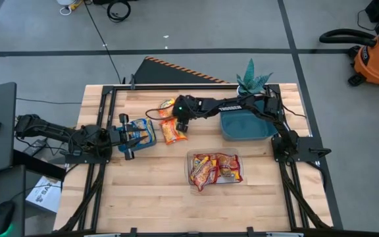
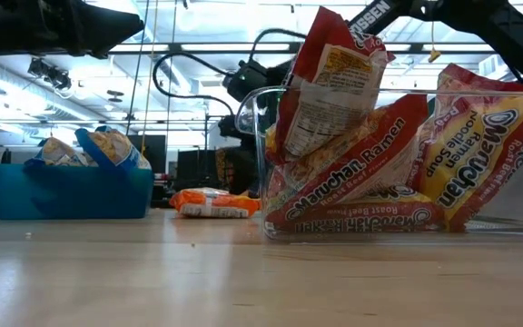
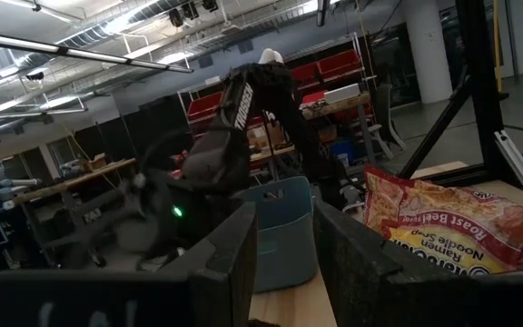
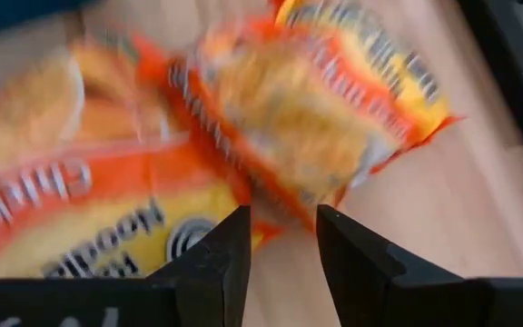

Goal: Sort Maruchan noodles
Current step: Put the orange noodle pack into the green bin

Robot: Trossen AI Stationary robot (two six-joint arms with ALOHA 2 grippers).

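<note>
Two orange-trimmed Maruchan noodle packets (image 4: 316, 109) (image 1: 172, 131) lie flat on the wooden table near its middle; the low view shows them too (image 2: 214, 202). My right gripper (image 4: 282, 218) (image 1: 179, 124) slants down over them, open, its fingertips on either side of the upper packet's edge. Red-trimmed packets (image 1: 214, 170) stand and lean in a clear bin (image 2: 248, 100). Blue-trimmed packets (image 2: 98, 145) sit in a blue bin (image 1: 140, 131) at the left. My left gripper (image 3: 284, 272) (image 1: 127, 137) waits open above that bin's left side, holding nothing. My right gripper comes at the upper orange packet's edge (image 4: 280, 204) slanting down from the table's right. Blur keeps me from telling whether the fingertips (image 4: 234, 227) touch it. The packet lies flat on the other packet and the table.
A teal bin (image 1: 245, 125) (image 3: 284, 236) stands at the right rear, under my right arm, with a small green plant (image 1: 252, 79) behind it. The near half of the table (image 1: 150, 197) is bare wood except for the clear bin. A metal frame runs along the table's edges.
</note>
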